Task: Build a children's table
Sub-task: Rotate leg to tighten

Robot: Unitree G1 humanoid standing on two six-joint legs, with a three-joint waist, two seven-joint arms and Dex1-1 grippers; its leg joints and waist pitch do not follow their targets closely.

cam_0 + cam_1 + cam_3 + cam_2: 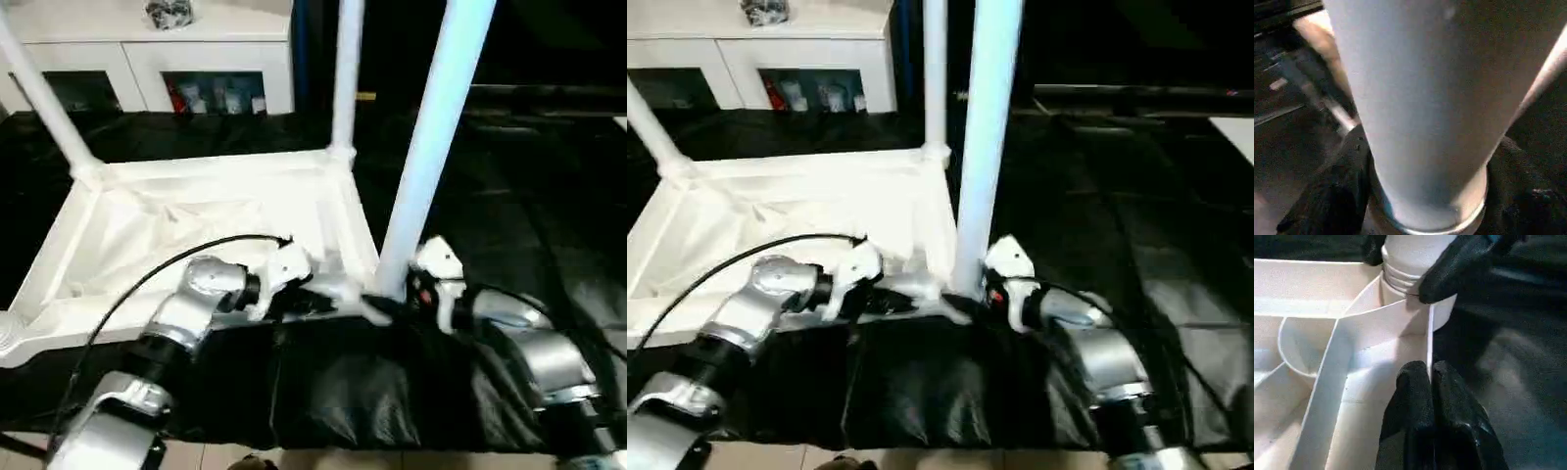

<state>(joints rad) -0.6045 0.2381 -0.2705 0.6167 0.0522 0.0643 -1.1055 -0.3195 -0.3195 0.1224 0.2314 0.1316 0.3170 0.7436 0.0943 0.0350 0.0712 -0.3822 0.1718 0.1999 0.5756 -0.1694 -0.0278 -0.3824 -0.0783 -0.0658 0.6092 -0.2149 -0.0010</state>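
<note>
Left hand (1431,382) pinches shut on the table rim (1428,340); right hand (1422,196) clasps the leg (431,137).

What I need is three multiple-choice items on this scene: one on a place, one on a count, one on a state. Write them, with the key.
1. Where is the right hand?
A. At the base of the near leg
B. Raised above all the legs
C. At the far left corner

2. How many legs stand up from the table top in the head views?
A. One
B. Three
C. Five

3. What is the state of the left hand?
A. Wide open above the table top
B. Carrying a loose leg
C. Shut on the table top's rim

Key: 1 A, the right hand sits against the near leg where it meets its corner socket. 2 B, two legs rise at the far corners and one at the near right corner. 3 C, the left wrist view shows its two black fingers pinched together on the thin rim wall.
</note>
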